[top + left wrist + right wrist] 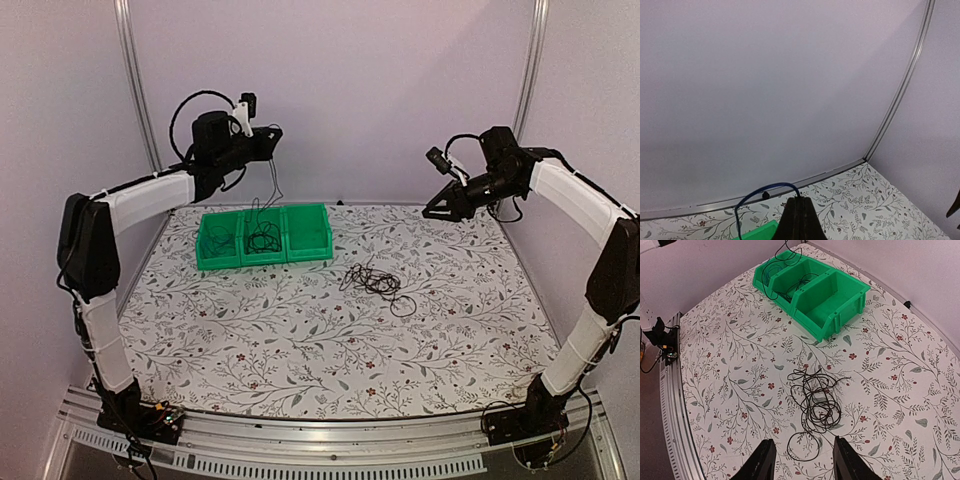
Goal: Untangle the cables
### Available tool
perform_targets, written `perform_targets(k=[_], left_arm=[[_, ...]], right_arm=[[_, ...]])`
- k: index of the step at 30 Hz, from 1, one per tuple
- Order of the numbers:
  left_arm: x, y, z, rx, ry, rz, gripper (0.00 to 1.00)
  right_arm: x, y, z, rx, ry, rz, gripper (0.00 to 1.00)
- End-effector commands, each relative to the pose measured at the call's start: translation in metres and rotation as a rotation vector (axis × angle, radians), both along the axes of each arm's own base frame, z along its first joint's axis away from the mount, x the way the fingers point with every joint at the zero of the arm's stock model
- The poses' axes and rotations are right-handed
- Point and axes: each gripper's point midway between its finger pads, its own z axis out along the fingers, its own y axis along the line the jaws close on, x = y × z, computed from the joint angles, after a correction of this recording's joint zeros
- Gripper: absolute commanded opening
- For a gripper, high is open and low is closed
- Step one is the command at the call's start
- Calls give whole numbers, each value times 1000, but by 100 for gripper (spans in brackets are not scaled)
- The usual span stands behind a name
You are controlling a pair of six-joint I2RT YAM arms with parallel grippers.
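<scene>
Pale lilac walls enclose a counter (300,350) covered in a cloth printed with leaves and small flowers. A green bin (322,252) with three compartments sits toward the far left of the counter. Dark cords lie coiled in its middle compartment and in the one to the left.

A loose tangle of black cables (376,282) lies on the cloth to the right of the bin and nearer the front, apart from it. One loop trails out at the tangle's near right edge.

The left hand (273,137) is raised high above the bin with its fingers pressed together, pinching a blue cable (765,192). In the left wrist view that cable arches out from the fingertips and curves down to the left. From above, a thin strand hangs from the hand toward the middle compartment.

The right hand (802,462) is held in the air at the far right, fingers spread and holding nothing. Its own camera looks down on the tangle.
</scene>
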Motion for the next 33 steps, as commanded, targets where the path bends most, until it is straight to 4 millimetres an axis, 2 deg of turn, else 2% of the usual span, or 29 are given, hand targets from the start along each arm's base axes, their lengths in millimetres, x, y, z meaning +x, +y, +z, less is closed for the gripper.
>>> perform_targets(k=[1, 4, 8, 15, 19, 24, 27, 33], left_arm=[[-9, -11, -3, -72, 15, -52, 0], [-9, -10, -24, -87, 59, -49, 0], [-3, -5, -62, -87, 141, -37, 0], [6, 11, -114, -85, 252, 6, 0], [15, 20, -135, -61, 309, 44, 0], [28, 54, -152, 12, 372, 227, 0], [33, 67, -163, 51, 406, 297, 0], [40, 52, -198, 105, 523, 258, 0]], right_arm=[[0, -1, 0, -8, -15, 3, 43], [0, -2, -1, -10, -13, 1, 43], [0, -3, -2, -16, -11, -1, 43], [-4, -4, -6, -29, -11, -1, 43], [-6, -5, -7, -32, -10, 0, 44], [-5, -5, -6, -32, -15, -2, 43], [-5, -5, -7, -32, -12, 0, 43], [-4, -5, -7, -30, -8, 0, 43]])
